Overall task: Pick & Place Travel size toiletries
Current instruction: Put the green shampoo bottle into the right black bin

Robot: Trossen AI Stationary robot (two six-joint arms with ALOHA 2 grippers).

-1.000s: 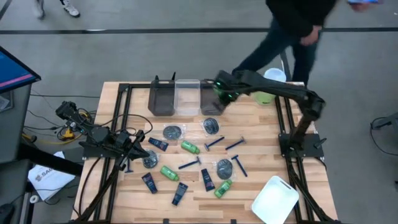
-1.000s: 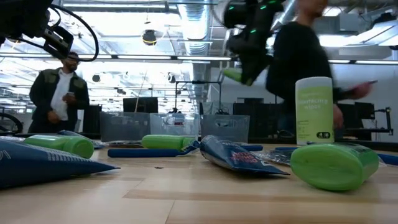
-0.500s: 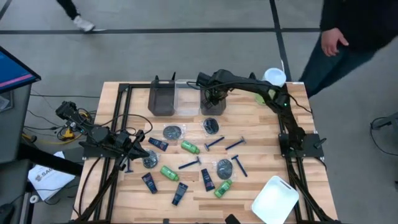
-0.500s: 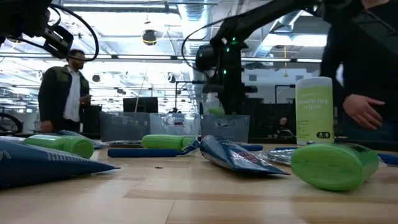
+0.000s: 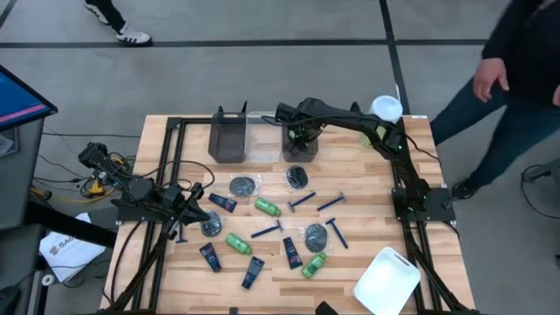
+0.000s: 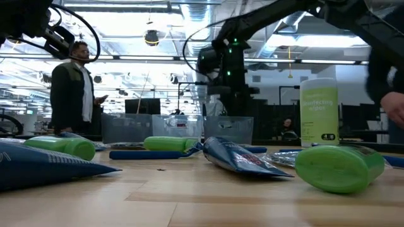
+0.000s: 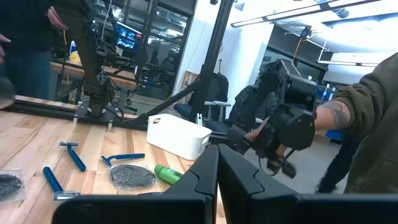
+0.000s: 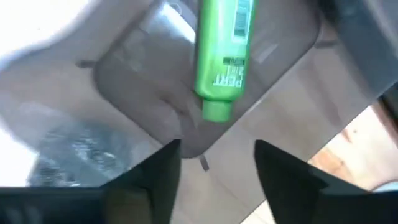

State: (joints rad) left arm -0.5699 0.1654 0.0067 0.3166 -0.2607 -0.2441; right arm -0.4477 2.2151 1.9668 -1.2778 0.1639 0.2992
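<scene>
- Right gripper has its jaws wide apart, holding nothing, right above the grey bin at the far side of the table.
- Left gripper is shut tight and empty, waiting near the left edge.
- One green bottle lies loose in that bin.
- Trouble could come if the arm lifts crooked: a finger might catch the bin wall and drag it.
- Many toiletries wait on the wood: tubes, razors, packets, more bottles. They lie close together, so a grab may knock a neighbour.
- A person walks near the table's right side, and could bump the arm.
- Behind is a big bright workshop.
</scene>
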